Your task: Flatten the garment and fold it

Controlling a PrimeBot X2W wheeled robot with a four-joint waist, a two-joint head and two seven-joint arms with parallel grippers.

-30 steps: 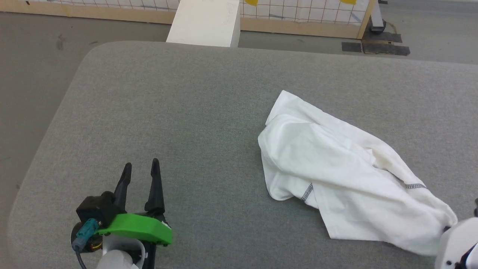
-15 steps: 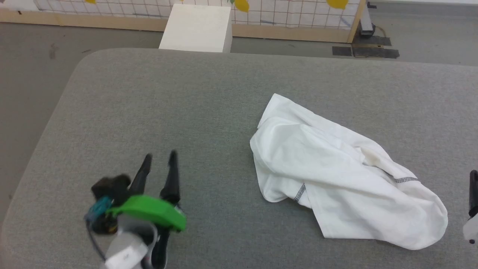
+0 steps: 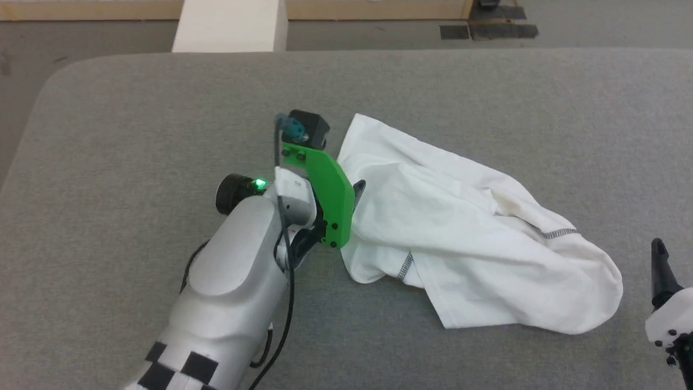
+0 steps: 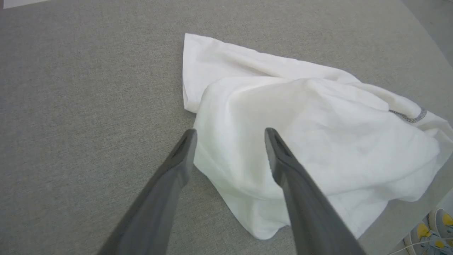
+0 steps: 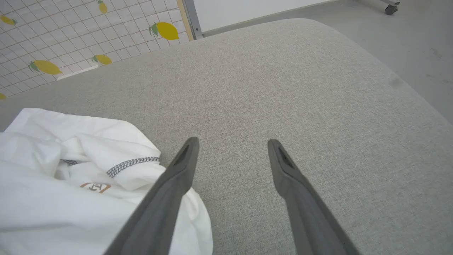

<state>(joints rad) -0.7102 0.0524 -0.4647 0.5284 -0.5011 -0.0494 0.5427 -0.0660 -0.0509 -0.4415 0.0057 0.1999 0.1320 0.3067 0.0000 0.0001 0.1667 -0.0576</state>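
Note:
The garment [image 3: 465, 227], a white T-shirt, lies crumpled right of the middle of the grey table [image 3: 162, 108]. Dark zigzag stitching [image 3: 557, 234] shows on a seam. My left gripper [image 4: 230, 132] is open and hovers over the garment's [image 4: 318, 141] left edge, one finger over fabric and one over bare table. In the head view its green bracket [image 3: 327, 189] hides most of the fingers. My right gripper [image 5: 232, 142] is open and empty over bare table, just right of the garment's [image 5: 70, 191] right end. One of its fingers [image 3: 659, 268] shows at the lower right of the head view.
A white box [image 3: 227, 27] stands past the table's far edge. A lemon-patterned grid panel [image 5: 46, 67] stands beyond the table. The table's rounded right edge [image 5: 407, 88] drops to floor. A shoe [image 4: 433, 226] shows on the floor beside the table.
My right gripper has opened, let go of the garment's right end and drawn back. My left arm has swung from the lower left up to the garment's left edge. The camera has shifted.

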